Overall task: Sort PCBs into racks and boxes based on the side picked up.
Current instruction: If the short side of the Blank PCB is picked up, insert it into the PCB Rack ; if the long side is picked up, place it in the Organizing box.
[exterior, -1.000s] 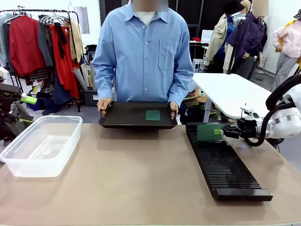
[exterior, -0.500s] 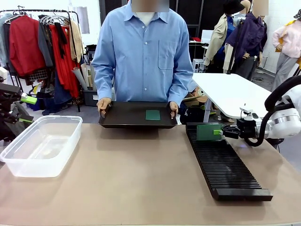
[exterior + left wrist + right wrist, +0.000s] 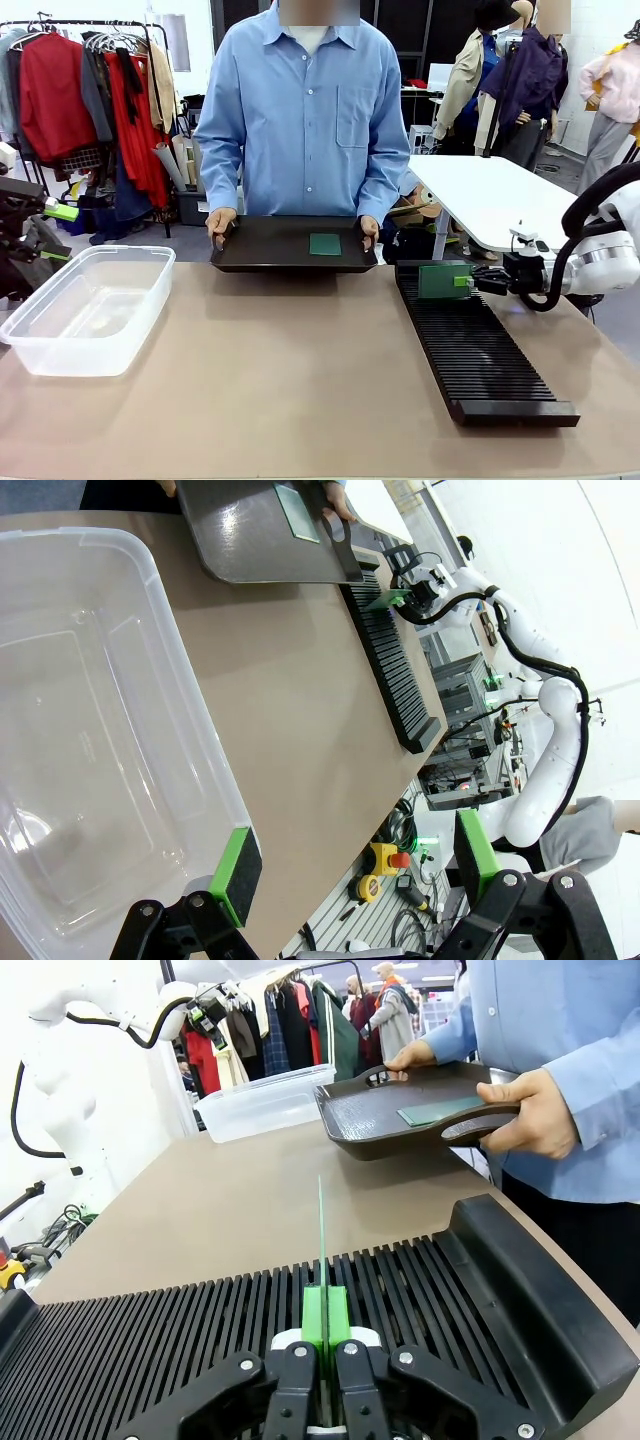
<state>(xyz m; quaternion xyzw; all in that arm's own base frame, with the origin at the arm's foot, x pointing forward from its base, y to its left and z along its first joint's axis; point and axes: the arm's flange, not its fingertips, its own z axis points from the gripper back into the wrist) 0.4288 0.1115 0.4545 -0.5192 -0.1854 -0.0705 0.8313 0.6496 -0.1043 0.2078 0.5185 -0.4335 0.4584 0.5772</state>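
Note:
My right gripper (image 3: 467, 281) is shut on a green PCB (image 3: 444, 281), held upright on edge over the far end of the black slotted rack (image 3: 478, 346). In the right wrist view the PCB (image 3: 321, 1240) rises edge-on from between my shut pads (image 3: 325, 1322), just above the rack's slots (image 3: 200, 1330). A second, smaller PCB (image 3: 325, 244) lies flat on the black tray (image 3: 292, 245) the person holds by both handles. My left gripper (image 3: 350, 855) hangs open beside the clear box (image 3: 90, 740), which stands at the table's left (image 3: 88, 308).
The person stands at the far side, hands (image 3: 220, 222) on the tray's handles. Bare brown tabletop (image 3: 280, 370) lies between the box and the rack. A white table (image 3: 495, 200) and clothes rails stand behind.

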